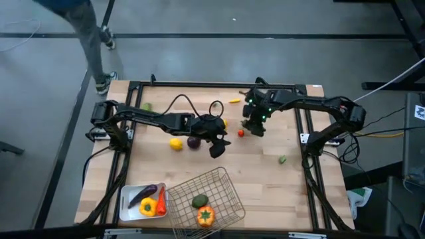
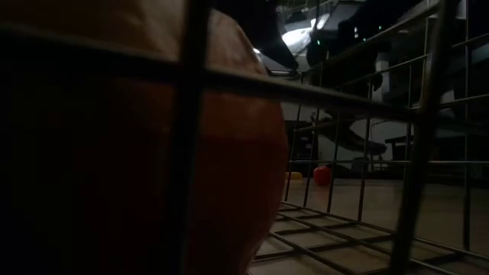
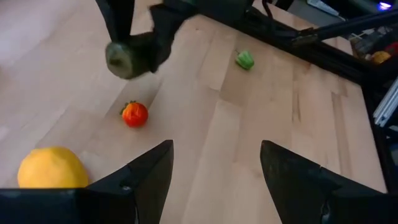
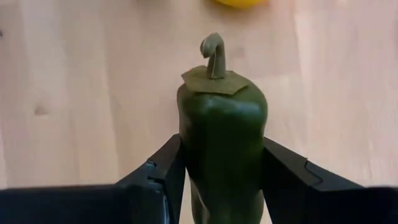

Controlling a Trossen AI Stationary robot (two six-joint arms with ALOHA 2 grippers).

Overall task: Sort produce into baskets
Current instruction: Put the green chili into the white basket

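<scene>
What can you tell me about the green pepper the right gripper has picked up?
The green pepper is dark green, smooth and slightly glossy, with a curled stem on a flat cap. It is clamped between the two dark fingers of the right gripper, one on each side, stem pointing away from the wrist. In the left wrist view it hangs off the table, touching nothing but the fingers. Its lower end is hidden.

The high camera looks straight down on the table (image 1: 265,179) — the low one peers through the wire basket (image 2: 359,99); both show the red piece (image 1: 241,133).
</scene>
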